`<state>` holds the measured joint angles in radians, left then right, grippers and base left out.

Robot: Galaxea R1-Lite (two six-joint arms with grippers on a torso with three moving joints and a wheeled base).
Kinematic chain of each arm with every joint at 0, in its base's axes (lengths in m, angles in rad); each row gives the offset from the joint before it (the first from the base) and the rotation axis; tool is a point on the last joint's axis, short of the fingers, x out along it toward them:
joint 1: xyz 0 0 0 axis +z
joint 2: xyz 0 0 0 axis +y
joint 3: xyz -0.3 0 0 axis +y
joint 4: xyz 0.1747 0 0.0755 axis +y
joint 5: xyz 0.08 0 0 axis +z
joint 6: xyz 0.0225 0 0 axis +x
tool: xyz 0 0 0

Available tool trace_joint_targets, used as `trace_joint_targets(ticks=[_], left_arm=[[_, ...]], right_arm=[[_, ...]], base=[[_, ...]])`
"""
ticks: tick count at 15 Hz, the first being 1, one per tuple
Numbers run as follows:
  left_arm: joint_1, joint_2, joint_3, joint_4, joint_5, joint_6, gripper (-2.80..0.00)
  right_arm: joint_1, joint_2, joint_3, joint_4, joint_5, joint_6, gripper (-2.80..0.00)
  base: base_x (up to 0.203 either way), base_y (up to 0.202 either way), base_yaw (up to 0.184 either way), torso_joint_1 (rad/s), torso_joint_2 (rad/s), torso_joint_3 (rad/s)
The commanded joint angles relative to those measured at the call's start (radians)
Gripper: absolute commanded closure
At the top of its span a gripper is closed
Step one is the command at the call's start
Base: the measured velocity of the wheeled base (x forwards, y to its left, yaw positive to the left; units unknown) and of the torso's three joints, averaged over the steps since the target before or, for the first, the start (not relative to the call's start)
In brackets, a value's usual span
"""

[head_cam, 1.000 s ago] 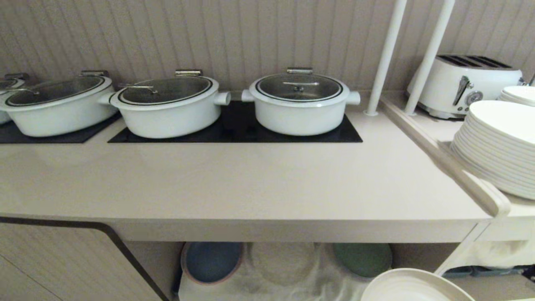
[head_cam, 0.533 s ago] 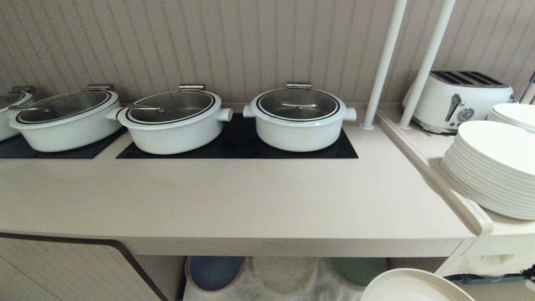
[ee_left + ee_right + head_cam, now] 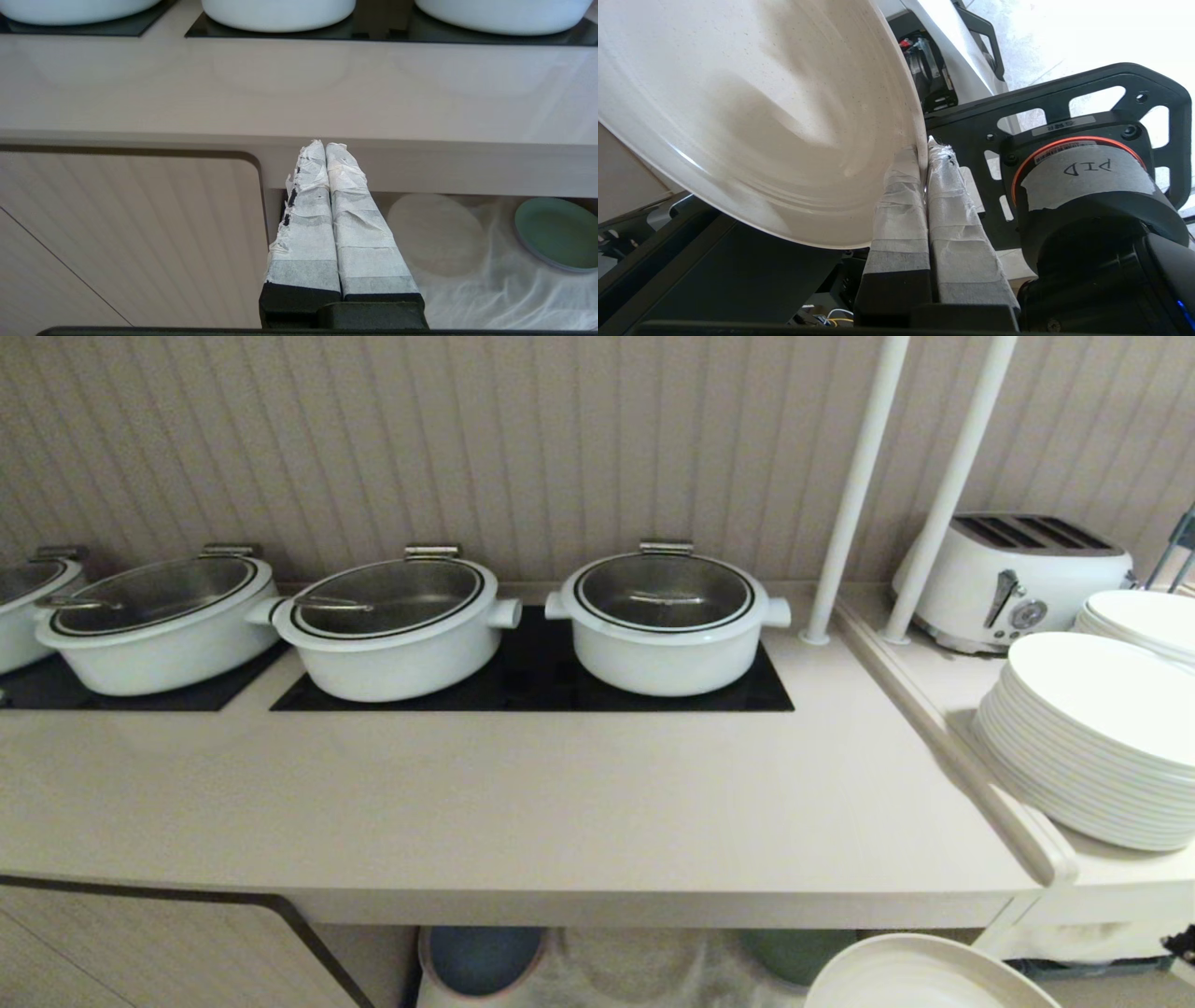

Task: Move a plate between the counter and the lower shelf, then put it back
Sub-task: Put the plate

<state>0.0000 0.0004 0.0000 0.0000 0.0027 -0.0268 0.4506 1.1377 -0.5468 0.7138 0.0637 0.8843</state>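
Plate [image 3: 761, 121]: cream, round, with a low upturned rim; clamped at its edge by the right gripper; in the head view its rim [image 3: 920, 971] shows at the lower right, in front of and below the counter's front edge; off both the counter and the lower shelf.
Right gripper [image 3: 924, 156]: two tape-wrapped fingers pressed together on the plate's rim, one on each face.
Left gripper [image 3: 325, 149]: tape-wrapped fingers pressed together, holding nothing; it hangs in front of the counter's front edge, beside the cabinet door [image 3: 126, 238], pointing toward the lower shelf.
Counter [image 3: 523, 793]: long pale-beige top; bare across its front half; black hob panels [image 3: 532, 681] at the back.
Pots [image 3: 667, 616]: white, with glass lids, standing in a row on the hob panels.
Lower shelf [image 3: 467, 289]: open recess under the counter, base draped in wrinkled white cloth; a pale round plate [image 3: 434, 233], a green plate [image 3: 558, 233] and a blue plate [image 3: 481, 957] lie on the cloth.
Side top: white stacked plates [image 3: 1092, 737] and a white toaster [image 3: 1013, 579], right of the two white poles [image 3: 854, 485].
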Motion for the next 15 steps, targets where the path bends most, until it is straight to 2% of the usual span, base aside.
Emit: trace_joint_targets(ticks=[1, 6, 12, 15], left_arm=[[0.000, 0.000, 0.000, 0.000, 0.000, -0.001, 0.00], [0.000, 0.000, 0.000, 0.000, 0.000, -0.001, 0.00], [0.000, 0.000, 0.000, 0.000, 0.000, -0.001, 0.00], [0.000, 0.000, 0.000, 0.000, 0.000, -0.001, 0.00]], right_arm=[[0.000, 0.002, -0.001, 0.004, 0.001, 0.005, 0.00], [0.000, 0.002, 0.001, 0.004, 0.001, 0.004, 0.00], [0.000, 0.002, -0.002, 0.004, 0.001, 0.010, 0.00], [0.000, 0.002, -0.001, 0.001, 0.009, 0.044, 0.00]], base=[[0.000, 0.000, 0.000, 0.145, -0.31, -0.150], [0.000, 0.000, 0.000, 0.164, -0.32, -0.163], [0.000, 0.000, 0.000, 0.007, -0.02, -0.004], [0.000, 0.000, 0.000, 0.000, 0.00, 0.000]])
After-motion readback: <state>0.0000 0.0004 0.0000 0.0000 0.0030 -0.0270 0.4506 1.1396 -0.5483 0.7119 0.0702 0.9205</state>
